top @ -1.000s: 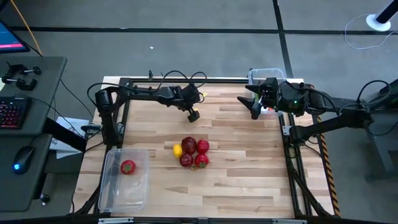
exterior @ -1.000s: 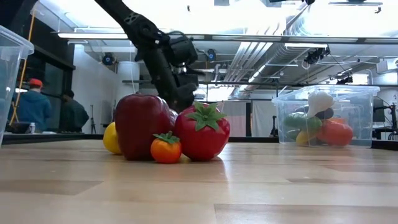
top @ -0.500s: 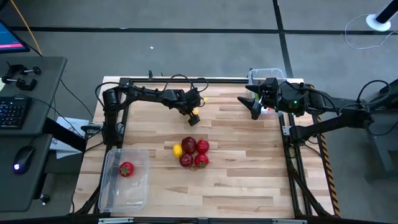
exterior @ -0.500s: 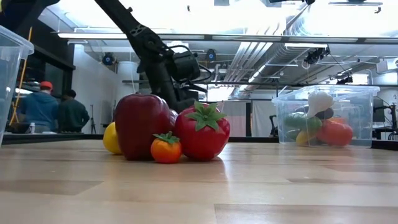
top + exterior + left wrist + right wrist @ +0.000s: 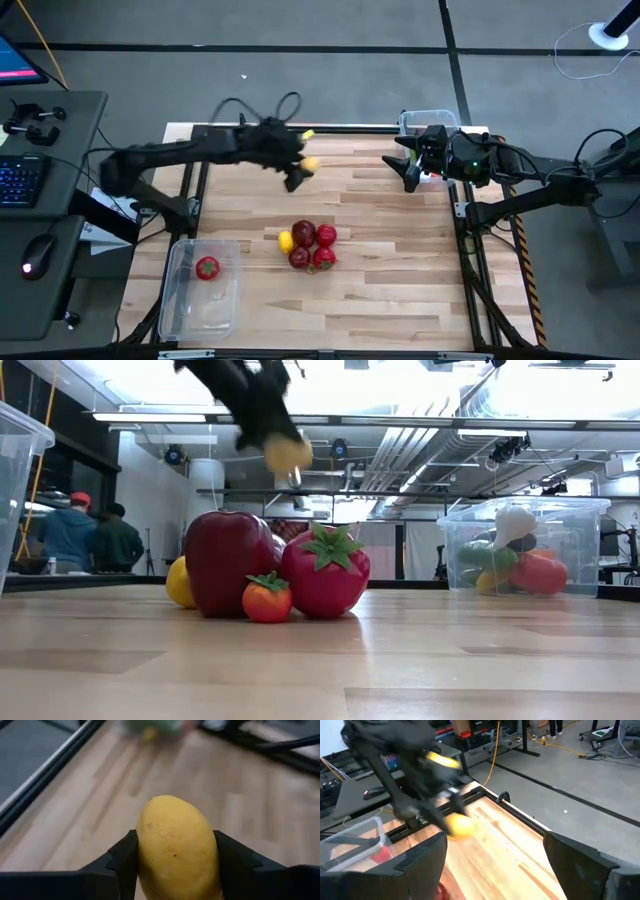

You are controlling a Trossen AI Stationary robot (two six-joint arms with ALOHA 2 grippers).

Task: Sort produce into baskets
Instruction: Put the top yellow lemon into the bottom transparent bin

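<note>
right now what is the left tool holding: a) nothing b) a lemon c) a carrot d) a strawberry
b: the left wrist view shows a lemon clamped in the left tool, one finger pressed on each side, and the low view shows it lifted above the table.

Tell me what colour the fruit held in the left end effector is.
Yellow: the lemon in the left end effector shows best in the left wrist view.
</note>
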